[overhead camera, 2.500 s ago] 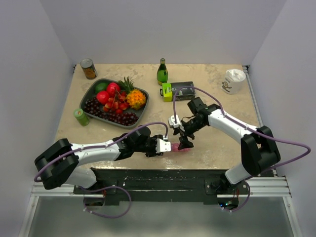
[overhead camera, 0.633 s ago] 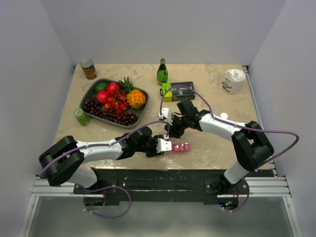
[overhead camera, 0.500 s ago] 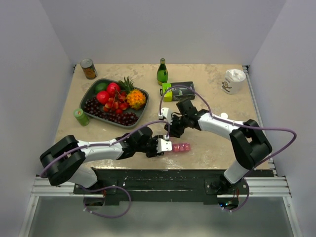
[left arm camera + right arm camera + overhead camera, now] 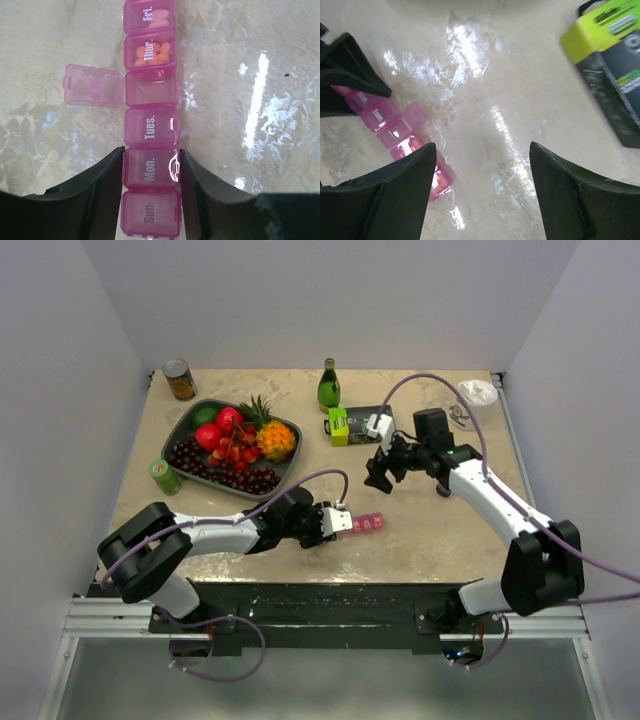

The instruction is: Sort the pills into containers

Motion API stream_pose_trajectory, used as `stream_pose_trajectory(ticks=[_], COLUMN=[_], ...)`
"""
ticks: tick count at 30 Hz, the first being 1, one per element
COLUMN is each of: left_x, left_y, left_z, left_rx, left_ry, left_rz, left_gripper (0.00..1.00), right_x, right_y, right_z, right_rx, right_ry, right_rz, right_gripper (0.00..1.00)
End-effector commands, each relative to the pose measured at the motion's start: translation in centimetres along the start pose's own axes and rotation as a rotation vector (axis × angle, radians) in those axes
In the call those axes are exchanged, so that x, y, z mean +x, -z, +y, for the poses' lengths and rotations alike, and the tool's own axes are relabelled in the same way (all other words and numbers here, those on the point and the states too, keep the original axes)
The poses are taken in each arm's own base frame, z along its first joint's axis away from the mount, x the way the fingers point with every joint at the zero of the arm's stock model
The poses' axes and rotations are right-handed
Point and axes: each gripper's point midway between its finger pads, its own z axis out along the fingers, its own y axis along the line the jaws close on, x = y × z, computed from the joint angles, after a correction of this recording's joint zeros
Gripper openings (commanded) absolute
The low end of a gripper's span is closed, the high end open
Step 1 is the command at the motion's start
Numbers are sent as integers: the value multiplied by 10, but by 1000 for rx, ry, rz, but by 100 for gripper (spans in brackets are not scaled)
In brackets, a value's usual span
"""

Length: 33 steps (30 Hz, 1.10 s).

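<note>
The pink pill organiser lies on the table, and my left gripper is shut on it, its fingers pressed against both sides of the "Mon." compartment. The lid of the third compartment stands open over an empty cell. Orange pills fill "Thur.", and paler pills lie in "Fri.". From above, the organiser sticks out to the right of the left gripper. My right gripper hovers open behind and to the right of it, holding nothing. In its wrist view the right gripper has the organiser at lower left.
A black and green box lies just behind the right gripper, with a green bottle beyond it. The fruit tray is at back left, a green can beside it, a tin in the far corner. A white cup stands back right.
The right gripper has drawn back from the organiser toward the back right and opened. The left gripper, still gripping the organiser, has shifted slightly toward the back of the table.
</note>
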Motion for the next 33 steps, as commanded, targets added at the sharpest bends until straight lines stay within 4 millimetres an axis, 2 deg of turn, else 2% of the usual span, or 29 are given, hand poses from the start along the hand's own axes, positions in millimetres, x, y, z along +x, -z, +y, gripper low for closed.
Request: stream_pose_trajectory(ticks=[1,9,12,15,16,17,18,19,20,21,22,24,25,26,27,28,30,31,33], left_x=[-22,-36,-48,-70,-80,-88,-81,-90,-83,-64,-60,-32,-16,-5,10,32,62,80,102], left_y=[-2,18,34,69,98,115,130,164,181,195,226,250,276,287,299,317,340,342,350], left_z=[23,35,43,64,86,97,105,130,140,144,168,175,187,190,191,196,200,200,204], left_rx=[-64,-142,-188,-268,-340,-374,-416,-518,-578,-633,-727,-816,-913,-961,-1022,-1112,-1253,-1291,-1373], left_ry=[19,51,86,206,260,303,401,456,535,651,719,862,918,955,1003,1054,1131,1163,1221], left_rz=[-36,-64,-97,-192,-254,-294,-287,-340,-327,-267,-278,-224,-229,-223,-208,-191,-170,-137,-112], left_gripper=[47,77,78,78,78,78,80,86,91,92,92,92,93,93,93,98,99,99,100], right_x=[-21,-23,-28,-36,-39,-42,-50,-53,-56,-64,-66,-67,-68,-69,-59,-57,-44,-42,-40], right_y=[30,48,55,64,68,72,77,80,84,89,90,92,90,89,83,82,79,79,76], right_z=[6,0,-1,0,0,3,2,4,4,2,3,8,11,16,22,20,20,21,22], right_rx=[-32,-21,-11,-1,4,4,12,12,23,32,31,5,-8,-36,-56,-45,-35,-37,-52], right_ry=[20,12,20,39,45,46,58,45,31,26,14,-9,-25,-31,-51,-51,-74,-74,-79], right_rz=[-108,-137,-150,-167,-172,-174,-185,-190,-189,-204,-205,-203,-213,-232,-231,-243,-225,-222,-219], right_gripper=[80,81,81,82,82,82,82,83,88,90,91,93,93,93,93,93,94,94,94])
